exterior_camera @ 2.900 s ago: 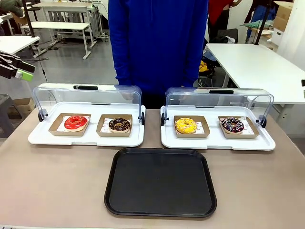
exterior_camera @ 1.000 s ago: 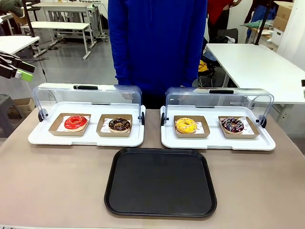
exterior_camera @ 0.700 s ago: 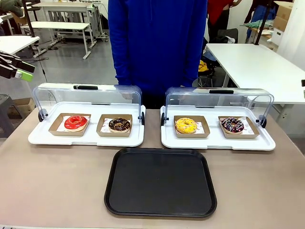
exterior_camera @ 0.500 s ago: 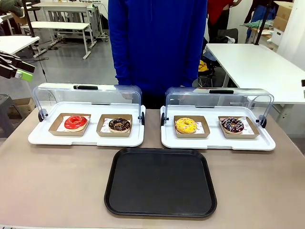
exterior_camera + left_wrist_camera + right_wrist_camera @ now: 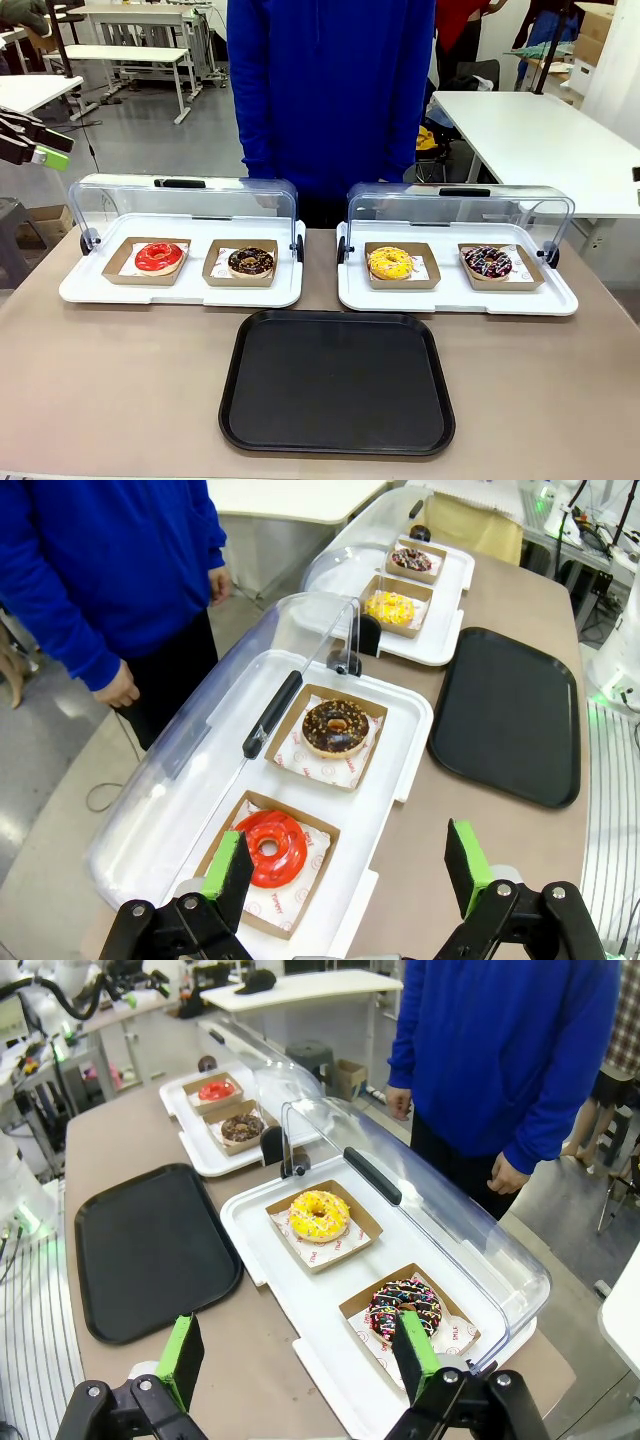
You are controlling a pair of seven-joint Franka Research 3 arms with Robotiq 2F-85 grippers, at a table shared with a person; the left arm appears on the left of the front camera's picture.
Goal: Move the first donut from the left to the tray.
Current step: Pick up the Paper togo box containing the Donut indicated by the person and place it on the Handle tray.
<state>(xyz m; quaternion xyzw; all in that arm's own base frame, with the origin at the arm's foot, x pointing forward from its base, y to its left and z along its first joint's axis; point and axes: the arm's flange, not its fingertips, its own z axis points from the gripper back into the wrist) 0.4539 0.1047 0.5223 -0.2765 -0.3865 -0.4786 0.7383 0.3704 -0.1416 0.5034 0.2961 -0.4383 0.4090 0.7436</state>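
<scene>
The red donut (image 5: 159, 257) is sitting in its shallow brown cardboard holder (image 5: 120, 268) at the left end of the left white tray (image 5: 90, 290), whose clear domed lid (image 5: 180, 200) is standing tipped up and back. A chocolate donut (image 5: 250, 262) is lying in a second holder just beside it on the same white tray. The black tray (image 5: 337, 383) is lying flat on the table (image 5: 110, 390) on the robot's side of both white trays, roughly in the middle, with nothing resting on it and well apart from the red donut. On the right white tray (image 5: 455, 300), also with its lid raised, a yellow donut (image 5: 390, 263) and a dark sprinkled donut (image 5: 488, 262) are sitting in their own holders. A person in a blue top (image 5: 330, 100) is standing at the far side of the table, behind the two lids. The robot's left hand (image 5: 347, 870) is hanging high off the table's left end with its fingers spread wide apart and gripping nothing; from its own camera the red donut is showing below, close to one green pad (image 5: 228, 875) in the picture. The right hand (image 5: 298, 1352) is likewise hanging above the right end of the table with its fingers wide apart and nothing between them, looking down on the yellow and sprinkled donuts.
</scene>
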